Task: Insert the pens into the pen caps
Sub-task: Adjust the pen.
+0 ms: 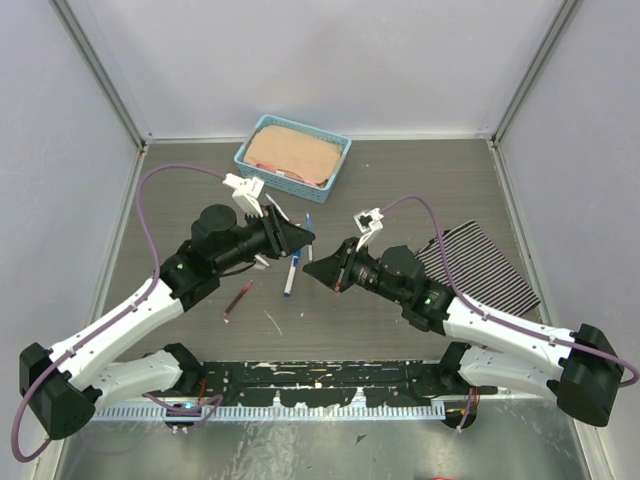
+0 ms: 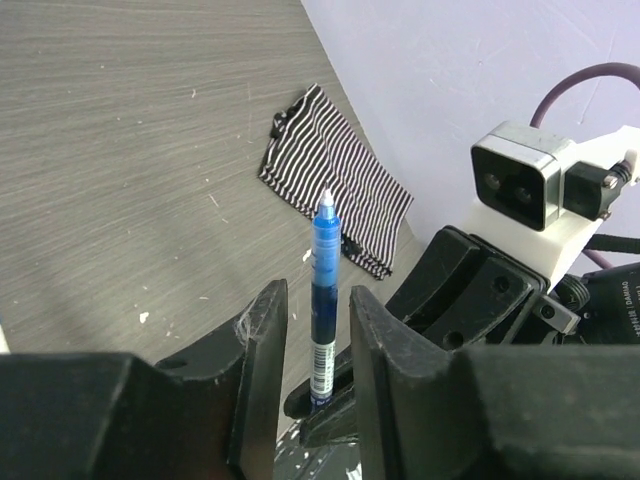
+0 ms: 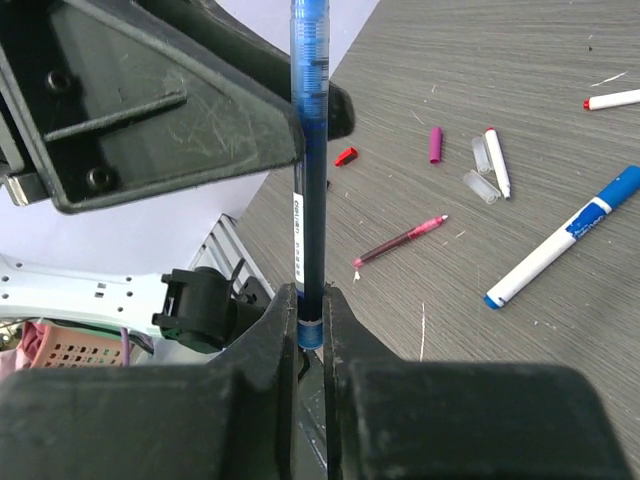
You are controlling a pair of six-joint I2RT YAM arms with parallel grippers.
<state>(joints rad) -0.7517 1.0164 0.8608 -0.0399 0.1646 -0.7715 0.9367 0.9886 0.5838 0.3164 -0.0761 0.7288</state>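
Just left of the striped cloth point(image 1: 480, 262), the right gripper point(image 3: 310, 300) clamps one end of a blue pen point(image 3: 309, 150) held in mid-air. The left gripper point(image 2: 315, 295) stands open around the barrel, jaws clear of it. A magenta pen point(image 3: 400, 240) and red cap point(image 3: 345, 156) lie farther left of the cloth. A clean handover likely needs a firm right grip and the left gripper closing on the pen before the right lets go.

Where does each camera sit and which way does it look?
Top: above and behind, looking down at the table; left arm, right arm show.
Left wrist: past the left pincer at the blue pen, striped cloth beyond.
Right wrist: past the right pincer, clamped on that pen, toward loose pens.
Both wrist views share the blue pen.
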